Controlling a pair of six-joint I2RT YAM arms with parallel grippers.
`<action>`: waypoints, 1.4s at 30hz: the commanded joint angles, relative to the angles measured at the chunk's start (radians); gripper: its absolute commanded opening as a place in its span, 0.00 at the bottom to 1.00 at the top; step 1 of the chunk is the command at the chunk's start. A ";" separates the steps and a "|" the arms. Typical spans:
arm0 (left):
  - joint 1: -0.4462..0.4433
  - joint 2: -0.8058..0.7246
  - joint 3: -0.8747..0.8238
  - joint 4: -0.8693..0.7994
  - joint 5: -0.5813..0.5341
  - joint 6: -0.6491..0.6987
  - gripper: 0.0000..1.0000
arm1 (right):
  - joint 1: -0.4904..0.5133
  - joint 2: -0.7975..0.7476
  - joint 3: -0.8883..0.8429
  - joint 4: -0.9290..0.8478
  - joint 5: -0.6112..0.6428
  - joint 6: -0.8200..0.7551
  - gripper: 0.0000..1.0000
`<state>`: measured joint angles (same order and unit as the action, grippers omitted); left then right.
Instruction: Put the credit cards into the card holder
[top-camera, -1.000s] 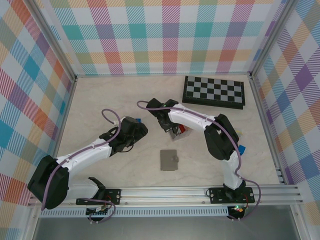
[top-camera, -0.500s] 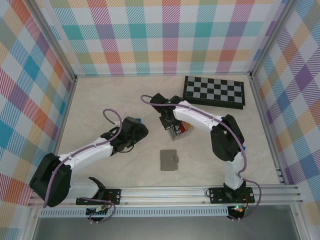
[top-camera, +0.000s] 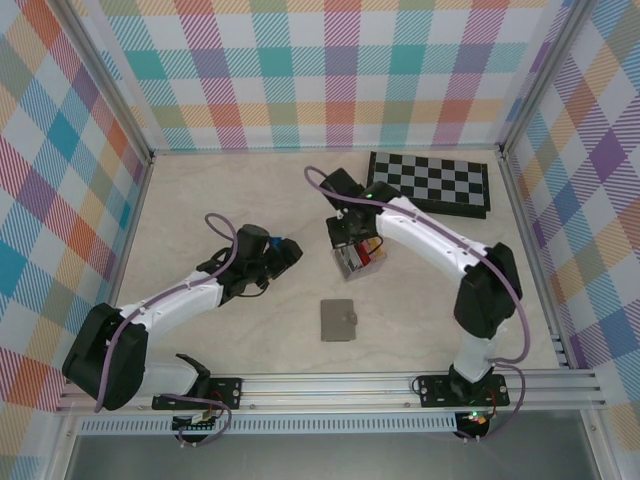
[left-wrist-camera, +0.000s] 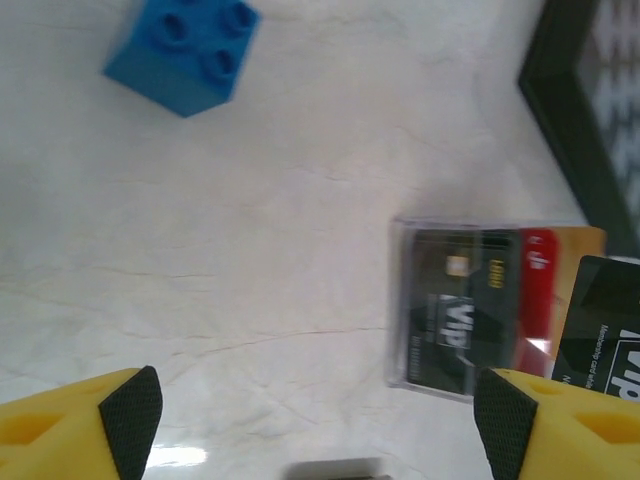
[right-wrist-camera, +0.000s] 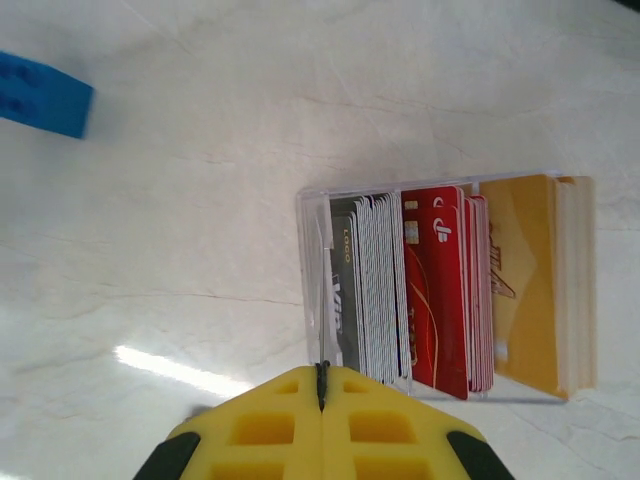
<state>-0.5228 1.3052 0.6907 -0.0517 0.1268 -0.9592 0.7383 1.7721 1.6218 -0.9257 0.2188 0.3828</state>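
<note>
Top external shows the grey card holder (top-camera: 338, 321) lying on the near side of the clear rack (top-camera: 362, 262) of credit cards (right-wrist-camera: 420, 290). Above the rack the right gripper (right-wrist-camera: 322, 375) pinches a black card (left-wrist-camera: 600, 320), so we judge a pull under way, with a handover to the left gripper next; the left gripper (left-wrist-camera: 318, 415), left of the rack, gapes empty. Since a second ago the right elbow has swung away from the rack.

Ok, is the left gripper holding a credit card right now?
No, the left gripper's fingers stand wide apart above the table, gripping nothing; the credit cards sit in the clear case beyond them.
</note>
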 joint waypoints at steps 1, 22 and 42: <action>0.035 -0.012 0.001 0.154 0.194 0.018 0.86 | -0.021 -0.084 -0.049 0.049 -0.112 0.066 0.00; 0.070 0.225 0.133 0.747 0.722 -0.202 0.70 | -0.246 -0.403 -0.466 0.594 -0.731 0.409 0.00; 0.065 0.194 0.132 0.764 0.716 -0.229 0.00 | -0.287 -0.412 -0.544 0.713 -0.787 0.469 0.11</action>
<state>-0.4557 1.5192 0.8062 0.6746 0.8272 -1.1751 0.4515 1.3903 1.0977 -0.2729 -0.5449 0.8257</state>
